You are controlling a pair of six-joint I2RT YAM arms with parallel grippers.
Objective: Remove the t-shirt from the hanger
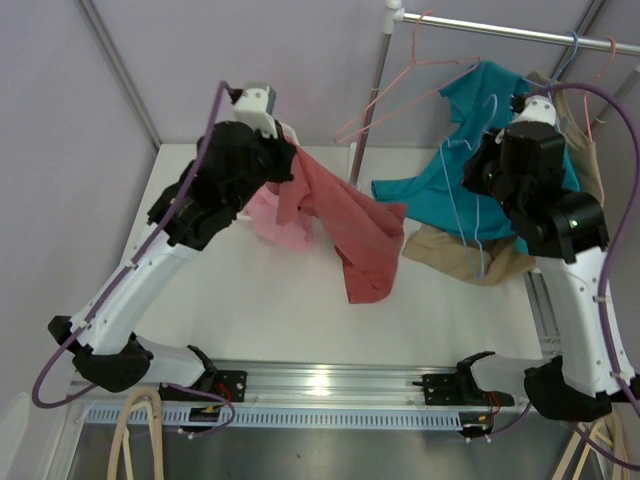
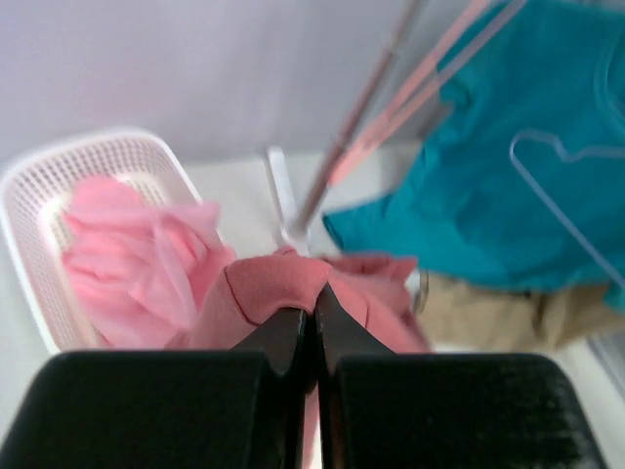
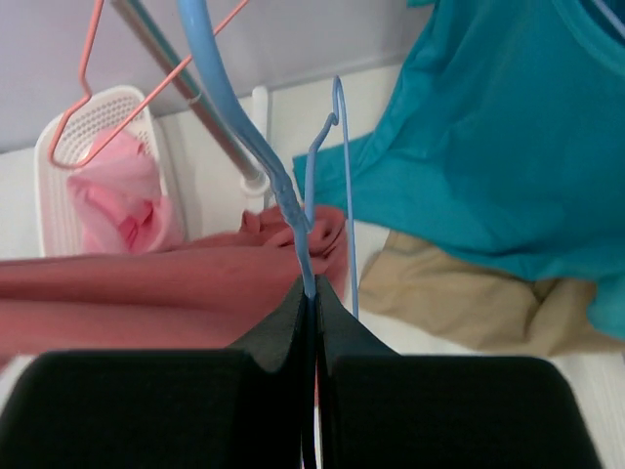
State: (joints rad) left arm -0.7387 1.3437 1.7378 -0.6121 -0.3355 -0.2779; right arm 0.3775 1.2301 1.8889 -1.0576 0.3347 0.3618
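Holding one red t-shirt (image 1: 350,225) in the left gripper (image 2: 314,308), with its two fingers (image 2: 283,337) closed tight on a fold of the cloth. Letting this t-shirt hang down from the raised gripper, with the lower end touching the white table (image 1: 250,310) near its middle. Pinching one blue hanger (image 3: 291,200) in the right gripper (image 3: 312,293), both fingers pressed together on the wire just below the twisted neck. Holding this hanger apart from the red t-shirt in the top view, bare, in front of one teal t-shirt (image 1: 430,195) spreading on the right side under the rail (image 1: 500,30). Showing one tan garment (image 1: 465,255) lying on the table, partly under the teal one. Showing also one white basket (image 2: 59,176) at the far left of the table, just beside the red t-shirt, with pink clothes (image 2: 137,264) piled inside; not possible to count the pieces. Counting one empty pink hanger (image 1: 400,95) hooked on the rail, and two more hooks (image 1: 575,45) farther right on the same rail. Counting in total three garments outside the basket: one red, one teal, one tan.
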